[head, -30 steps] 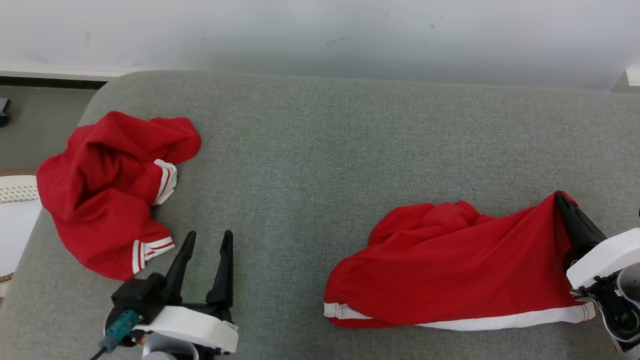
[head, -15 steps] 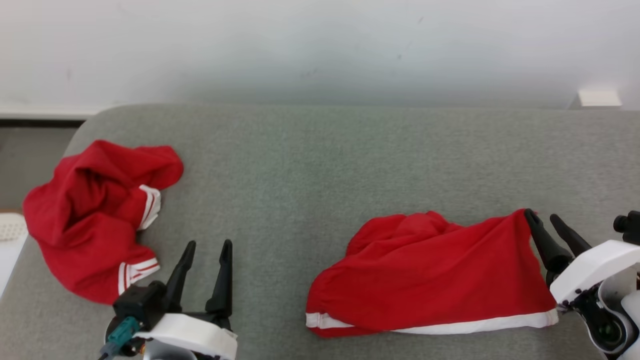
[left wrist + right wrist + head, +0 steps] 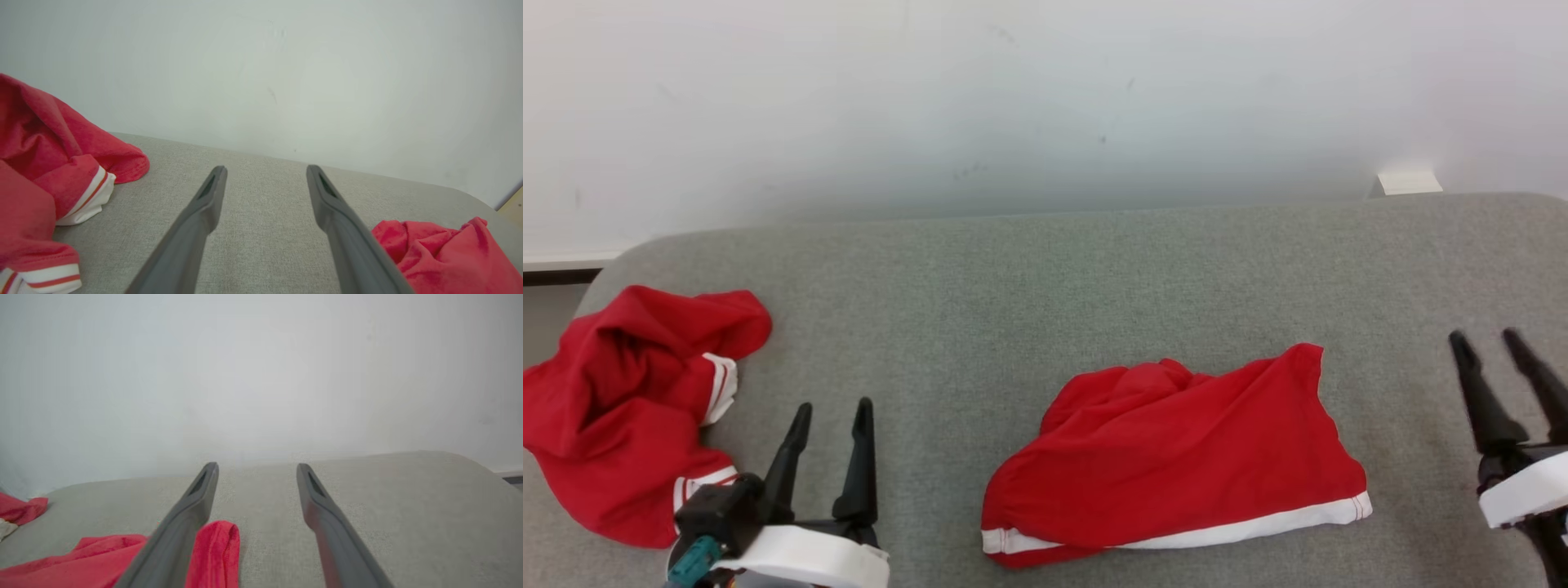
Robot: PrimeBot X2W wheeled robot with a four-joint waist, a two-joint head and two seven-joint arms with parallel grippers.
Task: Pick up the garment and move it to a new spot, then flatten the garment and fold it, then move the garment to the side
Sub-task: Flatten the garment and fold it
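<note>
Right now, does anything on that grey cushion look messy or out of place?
Yes: both red garments are rumpled. The left garment lies bunched in a heap near the left end of the cushion; the middle garment lies wrinkled, its far-right corner peaked up. Nothing looks spilled or damaged.

Left hand (image 3: pixel 834 404) and right hand (image 3: pixel 1484 334), both empty, each with 2 dark fingers (image 3: pixel 859 457) spread wide and upward.

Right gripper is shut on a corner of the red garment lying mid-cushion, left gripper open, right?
No: the head view shows the right gripper open, apart from the red garment. It lies in the middle of the cushion; the left gripper is open.
</note>
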